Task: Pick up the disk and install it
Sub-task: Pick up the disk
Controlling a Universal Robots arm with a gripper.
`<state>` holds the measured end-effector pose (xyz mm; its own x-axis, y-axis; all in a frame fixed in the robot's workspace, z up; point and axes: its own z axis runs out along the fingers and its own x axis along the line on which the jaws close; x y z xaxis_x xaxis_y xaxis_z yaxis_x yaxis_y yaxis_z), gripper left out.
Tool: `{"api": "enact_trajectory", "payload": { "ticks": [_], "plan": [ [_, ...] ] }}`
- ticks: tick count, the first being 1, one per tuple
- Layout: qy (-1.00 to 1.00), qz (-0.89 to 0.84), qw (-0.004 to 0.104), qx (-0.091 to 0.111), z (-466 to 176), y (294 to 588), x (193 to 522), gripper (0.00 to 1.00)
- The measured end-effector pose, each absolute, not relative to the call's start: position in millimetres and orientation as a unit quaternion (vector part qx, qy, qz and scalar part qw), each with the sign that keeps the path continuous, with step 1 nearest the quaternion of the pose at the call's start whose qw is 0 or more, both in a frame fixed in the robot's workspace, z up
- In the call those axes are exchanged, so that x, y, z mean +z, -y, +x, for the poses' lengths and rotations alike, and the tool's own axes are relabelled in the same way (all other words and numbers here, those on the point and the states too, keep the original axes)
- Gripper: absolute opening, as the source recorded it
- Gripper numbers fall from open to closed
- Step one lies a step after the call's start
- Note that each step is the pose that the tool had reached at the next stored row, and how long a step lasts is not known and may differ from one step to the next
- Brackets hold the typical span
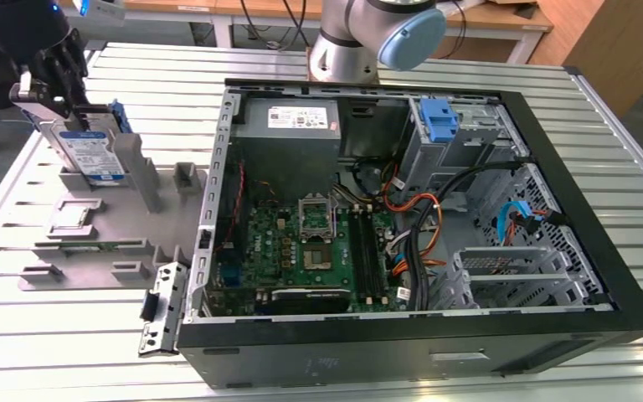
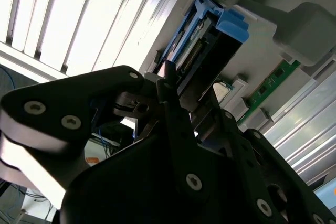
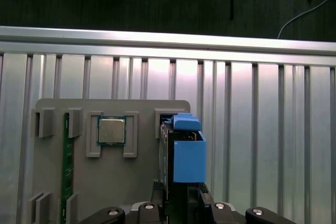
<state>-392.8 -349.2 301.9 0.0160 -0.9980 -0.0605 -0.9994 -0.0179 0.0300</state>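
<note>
In the exterior view the gripper hangs over the grey fixture tray, closed on the top edge of the disk. The disk stands upright in its slot, well apart from the open computer case. In the second wrist view the fingers pinch the disk's faces, with the grey fixture tray beyond. In the first wrist view the disk's blue carrier runs ahead of the fingers, with a processor and a memory stick to one side and open table to the other.

A robotics lab or workshop is showing here: an opened computer case is lying on a slotted aluminium table, with wooden workbenches standing behind.
</note>
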Motion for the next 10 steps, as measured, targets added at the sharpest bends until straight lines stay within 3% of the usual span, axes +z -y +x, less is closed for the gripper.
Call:
{"api": "enact_trajectory", "payload": {
  "ticks": [10],
  "plan": [
    [-0.704, -0.709, 0.01, 0.032, -392.7, 349.2, 301.9, 0.35]
  ]
}}
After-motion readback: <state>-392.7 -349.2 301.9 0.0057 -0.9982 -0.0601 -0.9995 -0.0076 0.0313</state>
